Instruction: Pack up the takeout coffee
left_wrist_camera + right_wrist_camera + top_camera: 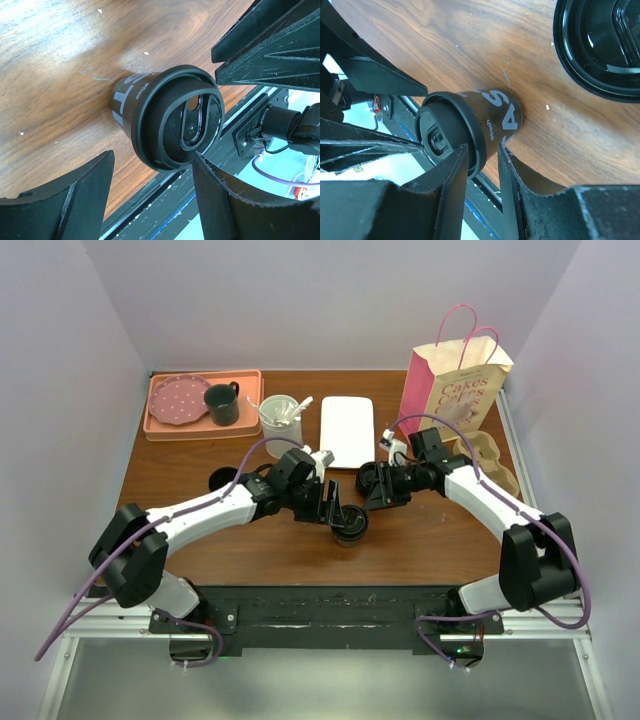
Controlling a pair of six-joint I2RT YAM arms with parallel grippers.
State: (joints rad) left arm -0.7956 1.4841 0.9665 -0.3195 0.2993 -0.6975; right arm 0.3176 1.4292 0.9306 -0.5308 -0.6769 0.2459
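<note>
Left tool (337, 508) agape, right tool (372, 487) narrow.

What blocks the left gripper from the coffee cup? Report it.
Nothing visible. The left gripper stands open beside the black coffee cup, with no object between its fingers and the cup. The right gripper is also at the lid's rim.

one coffee cup (350, 527), one mug (222, 403), one paper bag (452, 390)

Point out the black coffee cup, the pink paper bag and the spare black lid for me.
black coffee cup (131, 100), left wrist view, on its lettered side wall.
pink paper bag (455, 395), top view, on its printed front.
spare black lid (600, 45), right wrist view, on its top face.
</note>
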